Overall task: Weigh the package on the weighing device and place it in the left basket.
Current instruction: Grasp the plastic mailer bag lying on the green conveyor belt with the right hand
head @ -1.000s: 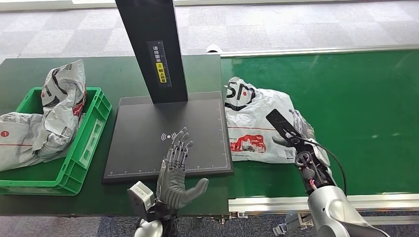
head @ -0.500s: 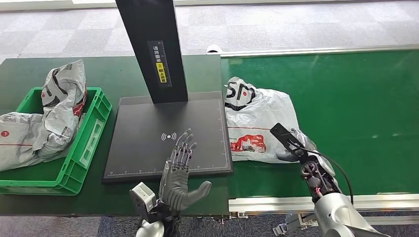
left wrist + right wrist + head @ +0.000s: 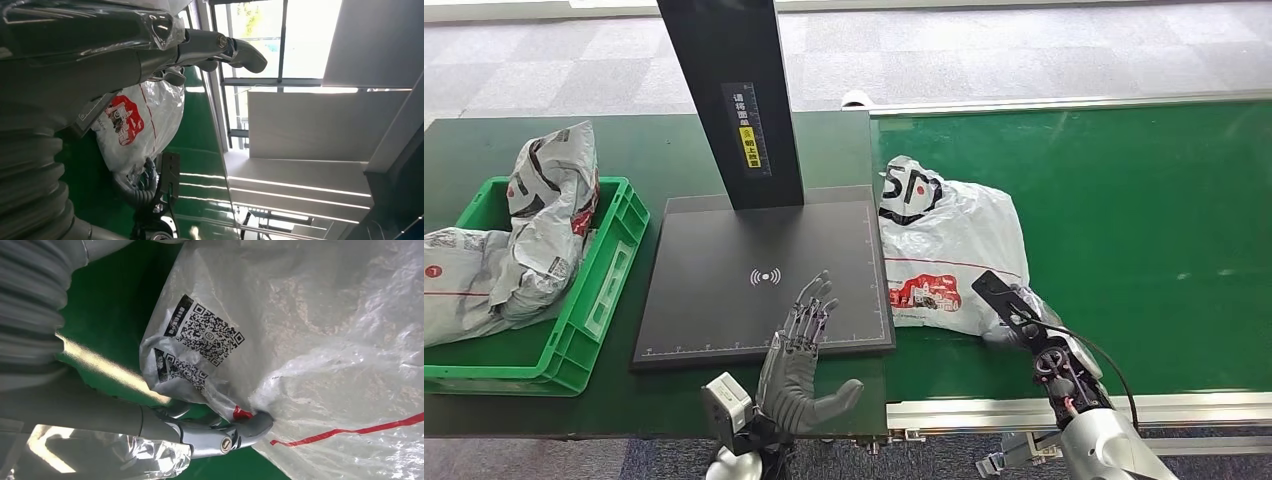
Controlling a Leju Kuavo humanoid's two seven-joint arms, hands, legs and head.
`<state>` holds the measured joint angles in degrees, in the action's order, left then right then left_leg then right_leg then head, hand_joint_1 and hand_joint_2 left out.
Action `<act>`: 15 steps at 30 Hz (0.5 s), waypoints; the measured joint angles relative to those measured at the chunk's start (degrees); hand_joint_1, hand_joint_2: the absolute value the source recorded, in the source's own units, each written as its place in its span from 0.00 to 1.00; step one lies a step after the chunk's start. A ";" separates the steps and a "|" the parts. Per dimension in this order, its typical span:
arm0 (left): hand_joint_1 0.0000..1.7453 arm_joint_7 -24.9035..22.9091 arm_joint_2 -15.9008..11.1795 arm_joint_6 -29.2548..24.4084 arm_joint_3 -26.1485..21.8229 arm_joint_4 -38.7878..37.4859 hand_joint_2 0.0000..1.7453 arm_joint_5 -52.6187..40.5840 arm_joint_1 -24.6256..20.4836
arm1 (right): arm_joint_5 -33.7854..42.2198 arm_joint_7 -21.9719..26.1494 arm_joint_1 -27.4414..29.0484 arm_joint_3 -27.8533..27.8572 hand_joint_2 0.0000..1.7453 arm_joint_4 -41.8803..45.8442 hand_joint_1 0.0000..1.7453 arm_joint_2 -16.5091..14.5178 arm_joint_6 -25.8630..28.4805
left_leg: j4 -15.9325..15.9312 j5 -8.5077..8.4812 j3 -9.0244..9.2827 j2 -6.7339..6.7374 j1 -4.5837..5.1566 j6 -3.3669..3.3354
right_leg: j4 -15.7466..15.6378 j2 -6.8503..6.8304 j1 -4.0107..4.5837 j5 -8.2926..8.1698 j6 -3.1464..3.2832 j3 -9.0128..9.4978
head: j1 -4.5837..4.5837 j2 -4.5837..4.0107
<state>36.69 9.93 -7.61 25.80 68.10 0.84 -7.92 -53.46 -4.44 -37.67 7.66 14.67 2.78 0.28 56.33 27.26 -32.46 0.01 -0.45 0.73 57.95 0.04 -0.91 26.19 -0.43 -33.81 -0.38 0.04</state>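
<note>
Package (image 3: 949, 255), a crumpled grey-white plastic mailer with red and black print, lay flat on the green conveyor belt (image 3: 1144, 220), at about 3 o'clock from the weighing device (image 3: 764, 270) and just beside its edge. It was not on the black platform

Right hand (image 3: 1024, 318) sat at the package's near corner, roughly 5 o'clock on the bag. In the right wrist view a fingertip (image 3: 257, 422) pressed into the plastic next to the QR-code labels (image 3: 210, 337); the other fingers were tucked under the bag's edge. Whether the hand had closed on the bag or only touched it: cannot tell

Left hand (image 3: 799, 360) hovered over the near edge of the scale, around 6 o'clock of the platform, palm up-facing, fingers spread and straight, thumb out to the side, holding nothing

Green basket (image 3: 574, 330) stood at 9 o'clock from the scale on the dark table, with other grey mailers (image 3: 534, 225) already piled in it, one spilling over its far-left rim

Black upright post (image 3: 734, 100) with a yellow label rose from the scale's far edge
</note>
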 joint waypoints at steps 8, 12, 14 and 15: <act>0.00 0.03 -0.03 0.77 0.42 -1.06 1.00 0.01 -0.39 | -0.31 -2.70 -0.01 0.75 1.00 -0.07 1.00 -0.23 -1.26 | 0.01 0.00 0.16 -0.05 0.01 -0.01 | -0.02 -0.05 -0.01 0.03 -0.03 0.23 | 0.01 -0.01; 0.00 0.03 -0.04 1.01 0.57 -1.34 1.00 0.01 -0.50 | -0.31 -3.03 -0.30 1.39 1.00 -0.05 1.00 -0.16 -1.28 | 0.04 0.02 0.27 -0.05 0.01 -0.03 | -0.04 -0.06 -0.01 0.05 -0.05 0.37 | 0.02 0.00; 0.00 0.03 -0.05 1.04 0.66 -1.48 1.00 0.04 -0.56 | -0.29 -3.10 -0.39 1.56 1.00 -0.05 1.00 -0.06 -1.26 | 0.05 0.03 0.32 -0.05 0.01 -0.03 | -0.04 -0.05 -0.01 0.05 -0.05 0.41 | 0.02 0.00; 0.00 0.03 -0.05 1.06 0.67 -1.52 1.00 0.06 -0.57 | -0.26 -3.14 -0.40 1.68 1.00 -0.05 1.00 -0.02 -1.20 | 0.05 0.03 0.35 -0.05 0.00 -0.03 | -0.04 -0.05 -0.01 0.05 -0.05 0.43 | 0.02 0.00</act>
<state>36.72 9.88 -6.55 26.47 66.58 0.90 -8.49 -53.72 -7.58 -38.06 9.34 14.62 2.76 -0.92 56.38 27.28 -32.11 -0.03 -0.44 0.70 57.90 -0.02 -0.92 26.24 -0.48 -33.38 -0.36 0.04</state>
